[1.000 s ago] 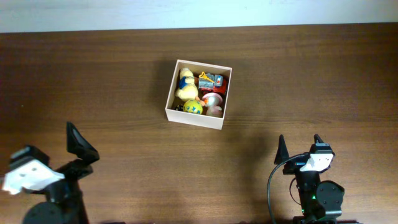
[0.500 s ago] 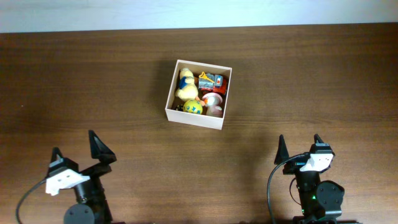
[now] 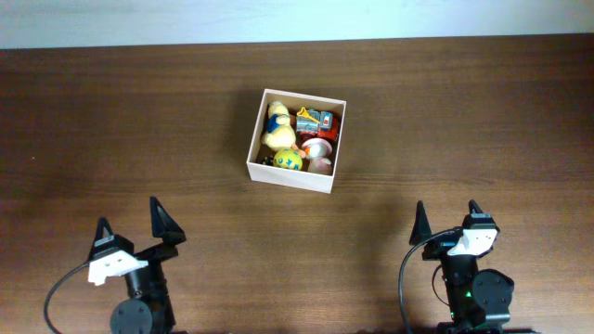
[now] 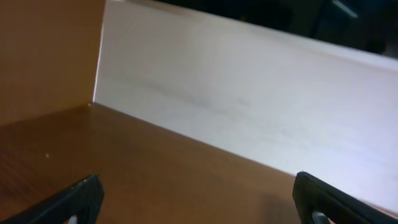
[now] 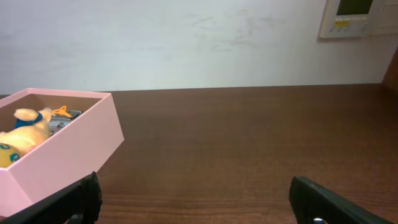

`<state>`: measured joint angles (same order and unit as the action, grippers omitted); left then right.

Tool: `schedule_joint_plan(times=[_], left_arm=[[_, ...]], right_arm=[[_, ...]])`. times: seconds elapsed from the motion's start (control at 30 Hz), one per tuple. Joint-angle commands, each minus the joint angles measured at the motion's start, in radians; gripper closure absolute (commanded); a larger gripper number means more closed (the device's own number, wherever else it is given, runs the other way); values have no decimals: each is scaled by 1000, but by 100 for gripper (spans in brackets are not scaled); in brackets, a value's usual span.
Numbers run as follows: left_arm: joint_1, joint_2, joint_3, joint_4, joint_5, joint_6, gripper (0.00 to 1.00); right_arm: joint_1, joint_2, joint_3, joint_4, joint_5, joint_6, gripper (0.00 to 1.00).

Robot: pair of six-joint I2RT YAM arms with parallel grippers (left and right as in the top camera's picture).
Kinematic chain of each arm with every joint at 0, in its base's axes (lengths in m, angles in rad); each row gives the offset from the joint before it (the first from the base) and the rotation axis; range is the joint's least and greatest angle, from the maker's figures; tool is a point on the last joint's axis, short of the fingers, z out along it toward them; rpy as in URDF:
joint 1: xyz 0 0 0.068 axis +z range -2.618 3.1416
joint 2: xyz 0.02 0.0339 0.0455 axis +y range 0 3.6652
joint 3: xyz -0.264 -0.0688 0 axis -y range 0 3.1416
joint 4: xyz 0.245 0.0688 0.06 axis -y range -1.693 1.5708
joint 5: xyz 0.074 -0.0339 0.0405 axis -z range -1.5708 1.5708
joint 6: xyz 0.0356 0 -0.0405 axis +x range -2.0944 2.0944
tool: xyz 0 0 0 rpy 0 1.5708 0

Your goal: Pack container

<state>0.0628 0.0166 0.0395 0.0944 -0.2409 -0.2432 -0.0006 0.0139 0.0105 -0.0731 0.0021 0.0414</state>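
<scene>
**Container loaded, both arms clear with nothing in hand**
The container sits mid-table, toward the far edge, holding a yellow plush, a red toy car, a yellow ball and a pink-and-white item too small to identify. No loose toys show elsewhere, so packing appears complete. The left gripper and right gripper stand well apart from the container, jaws spread wide and empty. The right wrist view crops the container's left side. The left wrist view misses it entirely.

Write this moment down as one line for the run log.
task: pack container | container: toys inside | left end effector: open, empty, away from container | right end effector: open, empty, away from container
</scene>
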Motion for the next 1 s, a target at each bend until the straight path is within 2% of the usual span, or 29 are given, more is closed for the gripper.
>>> schedule_joint_plan(times=[0.0,0.17,0.47,0.7,0.9,0.97], left_arm=[[-3,-11,-31,-11,45,12,1],[-3,-11,-31,-81,95,12,1],[-3,-11,-31,-163,98,12,1],[-3,-10,-31,-162,77,13,1],[-3,-10,-30,-168,143,163,1],[-3,-10,-30,-171,151,170,1]], right_arm=[[-6,-11,-5,-6,9,-7,1],[-6,-10,-5,-6,9,-7,1],[-6,-10,-5,-6,9,-7,1],[-6,-10,-5,-6,9,-7,1],[-6,-11,-5,-6,9,-7,1],[-6,-11,-5,-6,9,-7,1]])
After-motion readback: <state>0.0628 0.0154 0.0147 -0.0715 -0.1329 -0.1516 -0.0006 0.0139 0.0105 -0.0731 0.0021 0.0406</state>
